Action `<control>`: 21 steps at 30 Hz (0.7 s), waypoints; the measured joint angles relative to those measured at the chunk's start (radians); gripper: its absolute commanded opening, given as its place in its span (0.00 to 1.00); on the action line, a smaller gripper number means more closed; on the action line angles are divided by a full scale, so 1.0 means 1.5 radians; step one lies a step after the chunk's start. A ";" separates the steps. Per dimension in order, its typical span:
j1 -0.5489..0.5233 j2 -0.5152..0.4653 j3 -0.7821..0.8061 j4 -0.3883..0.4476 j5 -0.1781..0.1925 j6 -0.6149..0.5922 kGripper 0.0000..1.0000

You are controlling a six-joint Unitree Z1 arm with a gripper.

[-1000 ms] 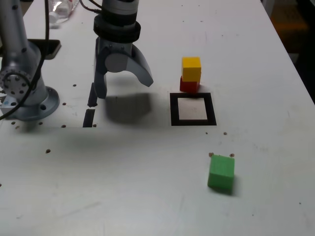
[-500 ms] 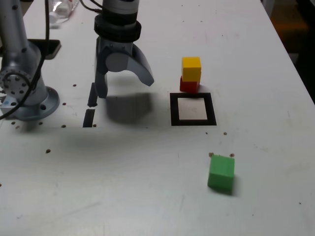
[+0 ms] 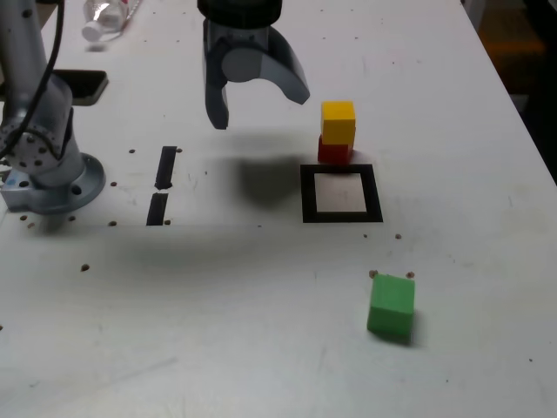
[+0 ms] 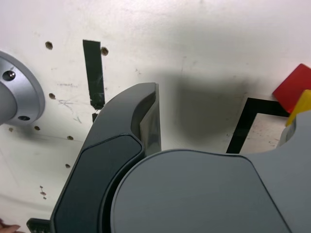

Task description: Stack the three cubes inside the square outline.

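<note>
In the exterior view a yellow cube (image 3: 338, 120) sits on a red cube (image 3: 334, 153), just behind the far edge of the square outline (image 3: 309, 194) and outside it. The outline's white centre is bare. The green cube (image 3: 391, 305) lies alone in front of the outline, nearer the camera. My gripper (image 3: 258, 106) hangs open above the table, to the exterior view's left of the yellow-on-red stack, with nothing between its fingers. The wrist view shows one dark finger (image 4: 146, 116), a corner of the outline (image 4: 240, 133), and slivers of the red cube (image 4: 294, 87) and yellow cube (image 4: 303, 106).
The arm's grey base (image 3: 43, 170) stands at the exterior view's left. Two short black strips (image 3: 165, 167) (image 3: 157, 209) lie between the base and the outline. A plastic bottle (image 3: 104, 13) and a dark flat object (image 3: 87, 85) sit at the back left. The table's edge (image 3: 522, 113) runs down the right.
The gripper has moved from beside the black strips toward the exterior view's right and higher up, closer to the yellow-on-red stack. It stayed open. The cubes have not moved.
</note>
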 measured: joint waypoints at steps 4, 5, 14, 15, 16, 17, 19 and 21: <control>0.000 0.007 -0.043 0.001 0.027 0.012 0.97; 0.000 0.010 -0.053 0.002 0.032 0.017 0.98; 0.000 0.033 -0.115 -0.001 0.058 0.039 1.00; 0.000 0.036 -0.117 -0.002 0.059 0.040 0.99; 0.000 0.040 -0.120 -0.002 0.059 0.041 0.99; 0.000 0.045 -0.124 -0.003 0.060 0.044 0.99; 0.000 0.056 -0.132 -0.007 0.060 0.051 0.99; 0.000 0.065 -0.134 -0.011 0.059 0.057 0.99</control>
